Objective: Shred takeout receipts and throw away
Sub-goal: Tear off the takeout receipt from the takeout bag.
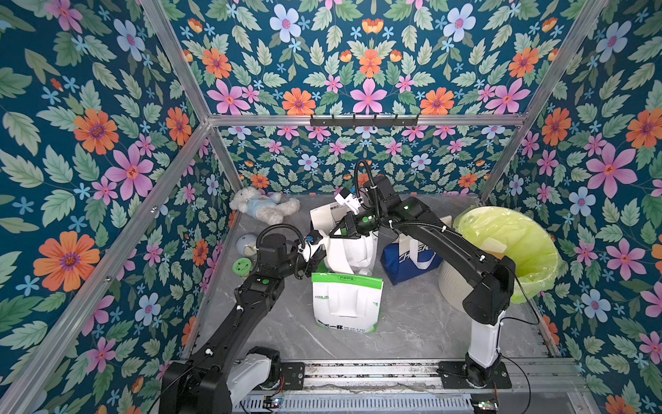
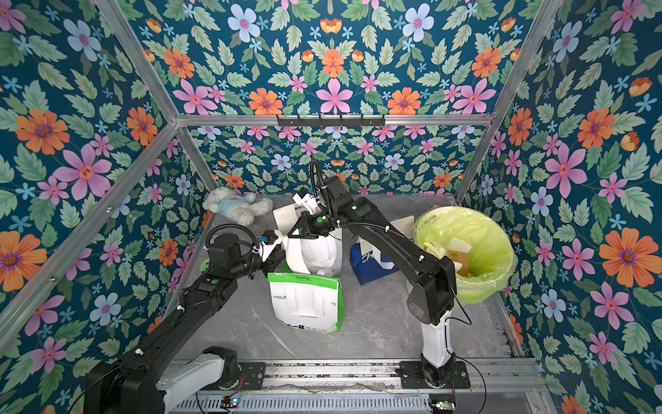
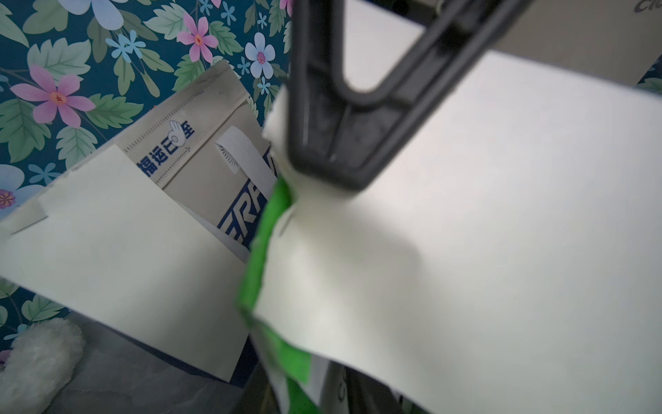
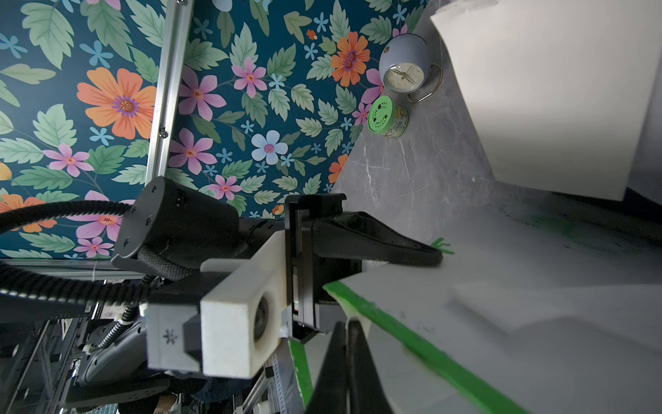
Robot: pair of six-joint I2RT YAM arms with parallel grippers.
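- The right gripper [image 3: 318, 172] has its jaws pressed together on the bunched corner of a plain white receipt [image 3: 501, 233], right where the sheet crosses the green edge of the middle white-and-green bag [image 1: 353, 252].
- The left gripper [image 1: 317, 255] straddles the same sheet just beside that pinch. Its upper finger [image 4: 404, 247] lies on the paper and the lower one is hidden under it, so I cannot tell whether it grips.
- Two grippers side by side on one edge look like a set-up for tearing. Pulling apart from there would start the rip at the edge, where thin paper gives first.
- The receipt sits over the top of the middle bag, mid-table towards the back. A second receipt [image 1: 320, 219] stands just behind it, leaning on a printed bag [image 3: 215, 161].
- The bin [image 1: 533, 251] stands at the robot's right, beyond the blue bag [image 1: 412, 260], and white scraps [image 2: 460, 245] already lie in it.
- Room is tight on the left, where an alarm clock [image 4: 403, 73] and a green-lidded jar [image 4: 385, 120] sit between that arm and the wall.
- Bare table [image 1: 412, 322] lies between the front white-and-green bag [image 1: 347, 304] and the bin. A carry to the bin would have to clear the blue bag's top.
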